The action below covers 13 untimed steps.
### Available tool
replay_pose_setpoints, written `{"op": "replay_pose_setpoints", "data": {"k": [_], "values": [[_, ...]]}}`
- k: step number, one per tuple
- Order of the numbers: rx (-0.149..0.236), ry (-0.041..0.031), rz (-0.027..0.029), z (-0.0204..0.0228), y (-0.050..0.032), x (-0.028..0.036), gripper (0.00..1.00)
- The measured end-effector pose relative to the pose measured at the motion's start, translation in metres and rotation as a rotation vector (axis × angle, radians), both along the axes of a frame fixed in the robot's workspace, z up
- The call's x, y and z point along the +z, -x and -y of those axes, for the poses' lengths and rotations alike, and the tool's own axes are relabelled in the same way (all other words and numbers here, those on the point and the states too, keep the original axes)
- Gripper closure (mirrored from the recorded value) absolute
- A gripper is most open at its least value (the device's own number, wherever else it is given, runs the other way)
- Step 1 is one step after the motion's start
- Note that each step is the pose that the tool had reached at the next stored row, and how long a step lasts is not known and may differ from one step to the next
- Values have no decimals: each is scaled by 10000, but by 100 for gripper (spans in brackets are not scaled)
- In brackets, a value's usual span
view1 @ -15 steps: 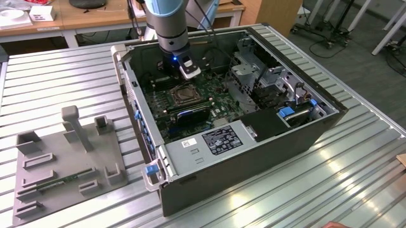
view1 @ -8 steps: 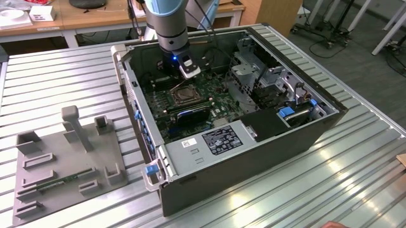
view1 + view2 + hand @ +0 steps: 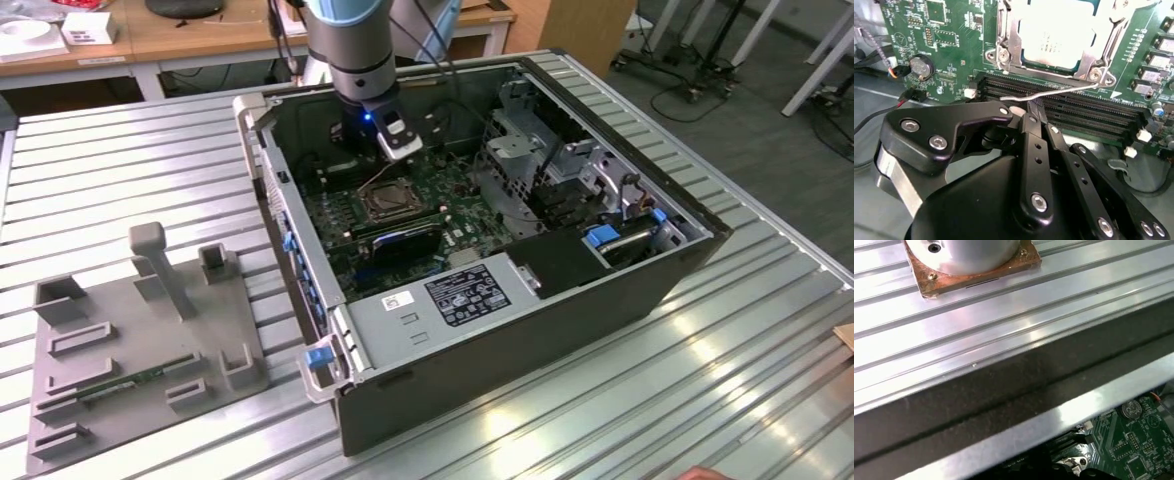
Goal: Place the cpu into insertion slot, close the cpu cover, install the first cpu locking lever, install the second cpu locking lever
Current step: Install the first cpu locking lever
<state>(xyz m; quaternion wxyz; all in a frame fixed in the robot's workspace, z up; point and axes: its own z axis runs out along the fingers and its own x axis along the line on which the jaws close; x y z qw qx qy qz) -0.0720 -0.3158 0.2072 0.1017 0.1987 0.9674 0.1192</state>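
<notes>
Ribbed metal table (image 3: 120, 150); the hand (image 3: 1035, 111) seems pinched shut on nothing, by a locking lever (image 3: 1069, 91) near the cpu (image 3: 1054, 30).

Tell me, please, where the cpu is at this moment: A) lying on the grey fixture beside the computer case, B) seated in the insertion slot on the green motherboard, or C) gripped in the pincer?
B: in the second wrist view the cpu lies flat in the insertion slot, with the silvery cpu cover framing it.
</notes>
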Motion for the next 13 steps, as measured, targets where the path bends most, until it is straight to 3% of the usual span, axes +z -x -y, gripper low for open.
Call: {"op": "replay_pose_setpoints", "data": {"k": [4,8,13], "values": [[-1,0,0,-3,1,69,90],[-1,0,15,-4,19,74,90],[0,-1,110,-6,98,45,90]]}}
